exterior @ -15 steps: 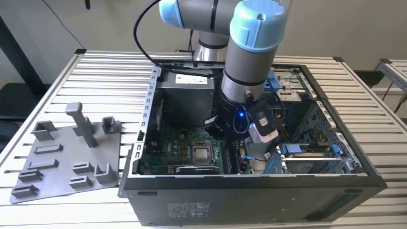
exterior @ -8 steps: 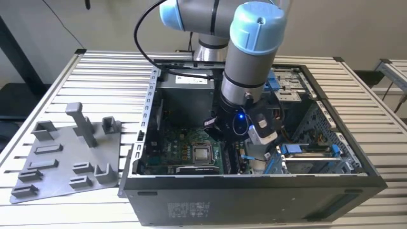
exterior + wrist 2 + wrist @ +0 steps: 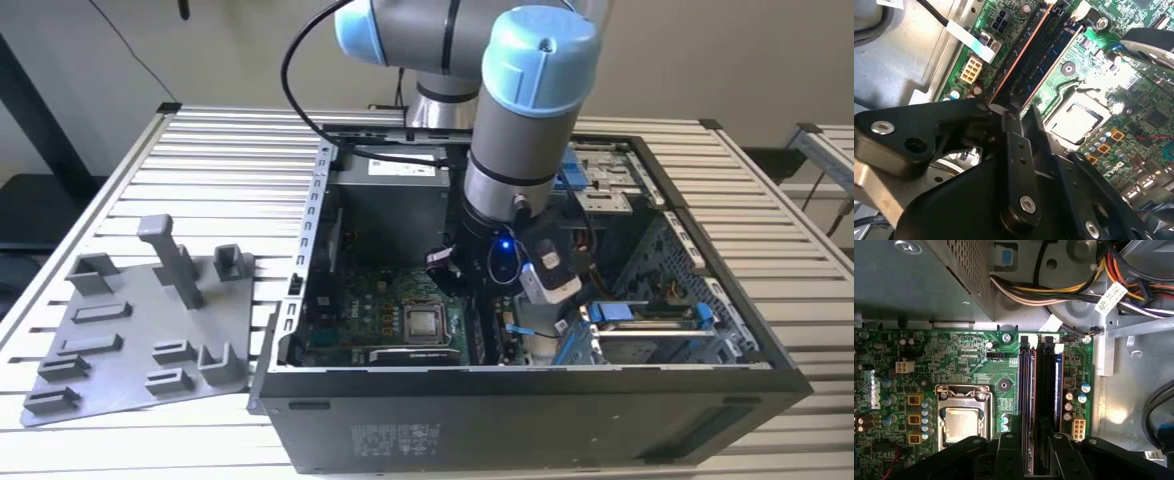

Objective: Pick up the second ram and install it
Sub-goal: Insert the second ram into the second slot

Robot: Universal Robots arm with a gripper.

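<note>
Second ram (image 3: 1057,385): dark blue stick standing in the motherboard (image 3: 964,355) slot nearest the board's edge, beside the CPU socket (image 3: 961,420); gripper (image 3: 1036,450) low over the slots, jaws part open; judged best seated by even, straight-down pressure until latches close.
</note>
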